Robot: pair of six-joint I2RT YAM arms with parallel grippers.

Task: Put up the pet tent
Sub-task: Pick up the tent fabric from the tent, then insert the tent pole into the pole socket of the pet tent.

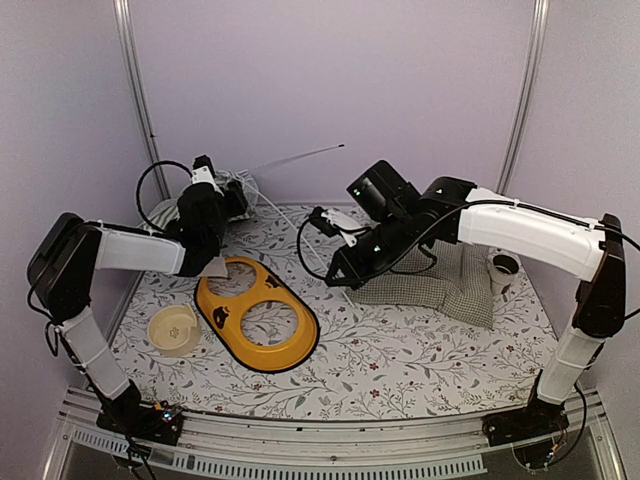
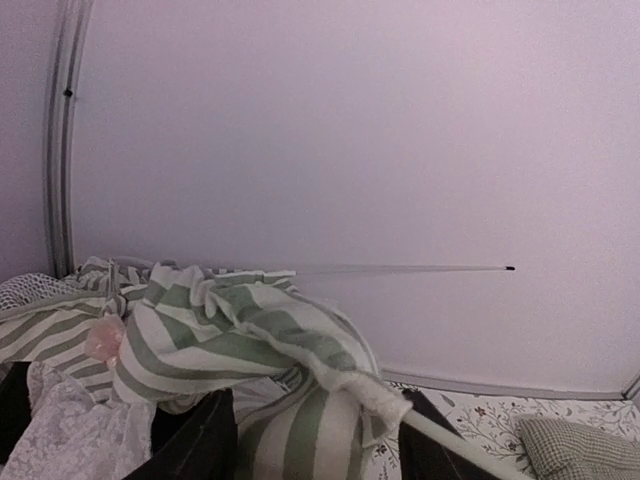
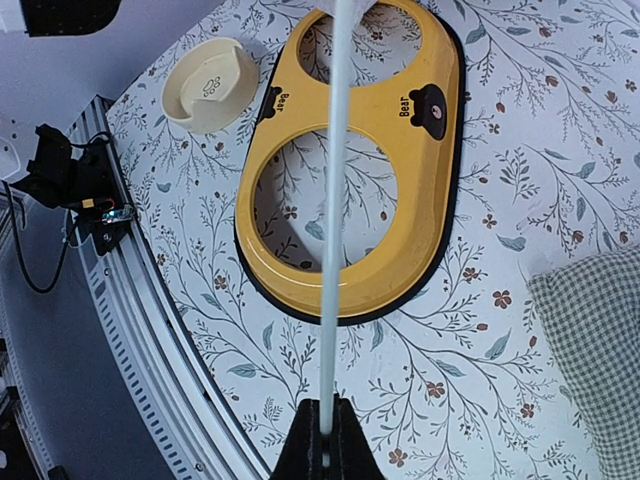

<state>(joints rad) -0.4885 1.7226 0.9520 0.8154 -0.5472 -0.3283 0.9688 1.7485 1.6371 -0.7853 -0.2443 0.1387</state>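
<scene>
The pet tent [image 1: 236,184] lies crumpled at the back left corner, its green-and-white striped fabric [image 2: 220,340] filling the lower left of the left wrist view. My left gripper [image 2: 315,405] is open, its dark fingers [image 2: 195,440] standing either side of a bunched fold, with a sliver of tablecloth showing beside the right one. A white pole [image 2: 465,447] leaves the fabric sleeve toward the lower right. It crosses the table [image 1: 295,232] to my right gripper [image 3: 325,440], which is shut on it [image 3: 330,200]. A second thin pole [image 2: 400,268] sticks out along the wall.
A yellow two-hole bowl holder [image 1: 255,312] lies under the pole. A cream bowl [image 1: 173,328] sits to its left. A green-checked cushion [image 1: 440,285] rests under the right arm, with a white cup [image 1: 503,268] to its right. The metal rail [image 3: 150,300] marks the table's front edge.
</scene>
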